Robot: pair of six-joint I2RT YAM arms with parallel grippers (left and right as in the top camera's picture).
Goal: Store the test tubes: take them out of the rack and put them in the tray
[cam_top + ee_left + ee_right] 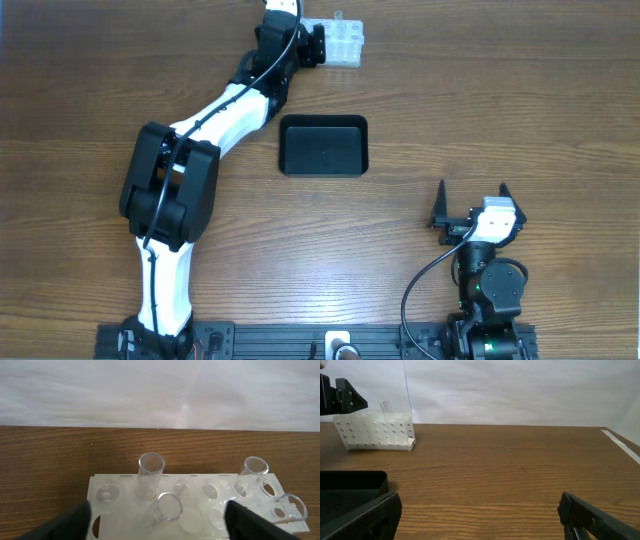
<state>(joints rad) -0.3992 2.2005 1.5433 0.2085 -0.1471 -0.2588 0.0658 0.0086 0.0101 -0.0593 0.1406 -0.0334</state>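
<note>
The clear plastic rack (pixel 343 42) stands at the far edge of the table with several clear test tubes upright in it. In the left wrist view, one tube (pixel 151 476) stands in the back row, another tube (pixel 168 507) in the front row, and two more tubes (pixel 254 473) lean at the rack's (pixel 107 494) end. My left gripper (pixel 160 522) is open just above the rack, its fingers (pixel 75 521) on either side of the front tube without touching it. The black tray (pixel 323 146) lies empty at mid-table. My right gripper (pixel 472 195) stands open near its base, holding nothing.
Bare wooden tabletop lies all around the tray and in front of the right gripper (pixel 480 525). A pale wall rises just behind the rack (pixel 375 433). The left arm (pixel 215 120) stretches diagonally across the left half of the table.
</note>
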